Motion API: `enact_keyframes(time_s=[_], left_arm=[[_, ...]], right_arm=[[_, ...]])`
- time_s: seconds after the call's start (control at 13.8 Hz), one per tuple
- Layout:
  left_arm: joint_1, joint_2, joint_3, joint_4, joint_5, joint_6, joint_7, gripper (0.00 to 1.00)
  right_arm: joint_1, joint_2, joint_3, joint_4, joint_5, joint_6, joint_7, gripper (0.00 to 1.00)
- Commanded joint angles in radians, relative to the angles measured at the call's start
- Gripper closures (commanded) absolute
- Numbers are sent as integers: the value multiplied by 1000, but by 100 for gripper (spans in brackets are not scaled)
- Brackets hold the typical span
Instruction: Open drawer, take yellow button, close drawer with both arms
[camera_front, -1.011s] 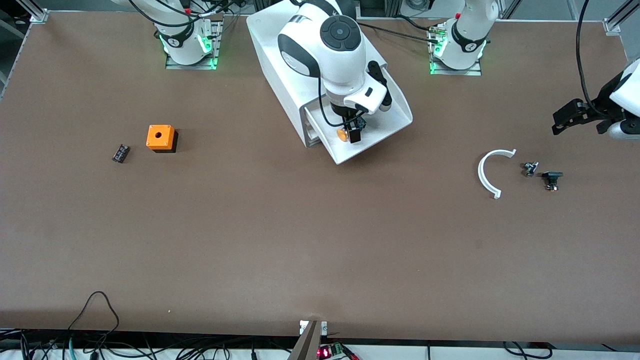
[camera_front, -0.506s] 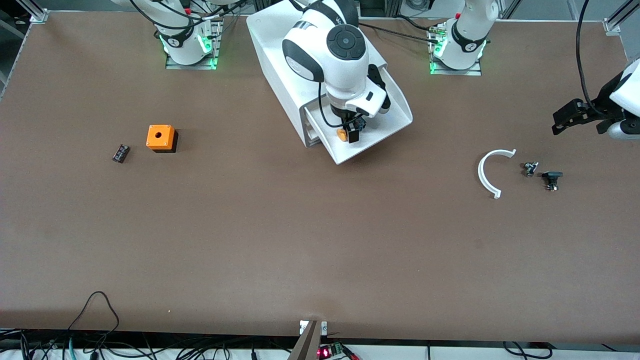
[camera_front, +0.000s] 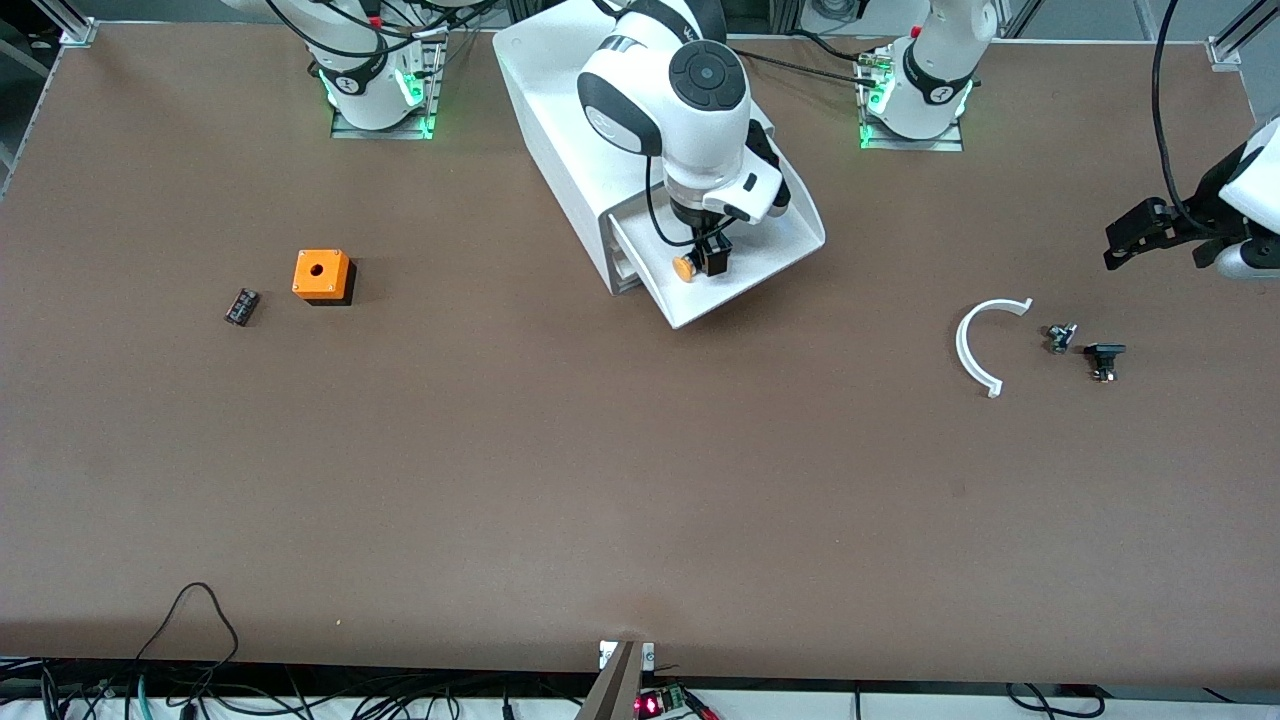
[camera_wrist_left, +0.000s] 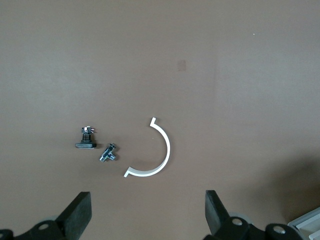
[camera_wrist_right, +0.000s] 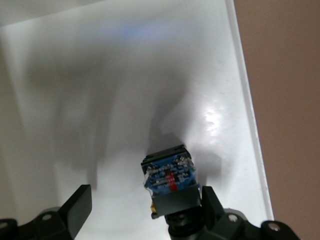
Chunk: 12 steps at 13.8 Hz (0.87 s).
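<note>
The white cabinet (camera_front: 580, 130) stands near the robots' bases with its lowest drawer (camera_front: 770, 262) pulled open toward the front camera. The orange-capped button (camera_front: 685, 267) lies on its side in the drawer. My right gripper (camera_front: 705, 256) hangs low in the drawer, open, with the button's dark body (camera_wrist_right: 170, 182) between its fingers and close against one finger (camera_wrist_right: 211, 204). The drawer floor (camera_wrist_right: 125, 100) fills the right wrist view, and the right gripper (camera_wrist_right: 145, 212) shows at its edge. My left gripper (camera_front: 1135, 235) waits, open and empty (camera_wrist_left: 147, 215), over the table at the left arm's end.
An orange cube with a round hole (camera_front: 322, 275) and a small black ribbed part (camera_front: 241, 306) lie toward the right arm's end. A white curved strip (camera_front: 985, 345) and two small dark parts (camera_front: 1060, 337) (camera_front: 1103, 358) lie under the left gripper; the strip also shows in the left wrist view (camera_wrist_left: 155, 155).
My right arm has shifted a little toward the left arm's end over the drawer. The button has stayed where it was. The left arm has not moved.
</note>
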Motion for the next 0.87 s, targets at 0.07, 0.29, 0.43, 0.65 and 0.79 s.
enact_keyframes(time_s=[0.07,0.29,0.43,0.65,0.79], left_arm=[[-15,1,10,7,16,-7,-9,0],[-15,1,13,7,16,-7,-9,0],[-15,1,13,7,16,-7,-9,0],[-15,-1,13,7,16,-7,-9,0],[-15,-1,13,7,16,-5,-9,0]], right_arm=[[17,32,0,39,-29,-22,-11,8],[27,37,0,39,-43,-22,-13,26],[24,35,0,39,-43,-22,-11,36],[24,34,2,41,-43,-22,-8,50],[28,34,2,41,-43,-16,-3,58]])
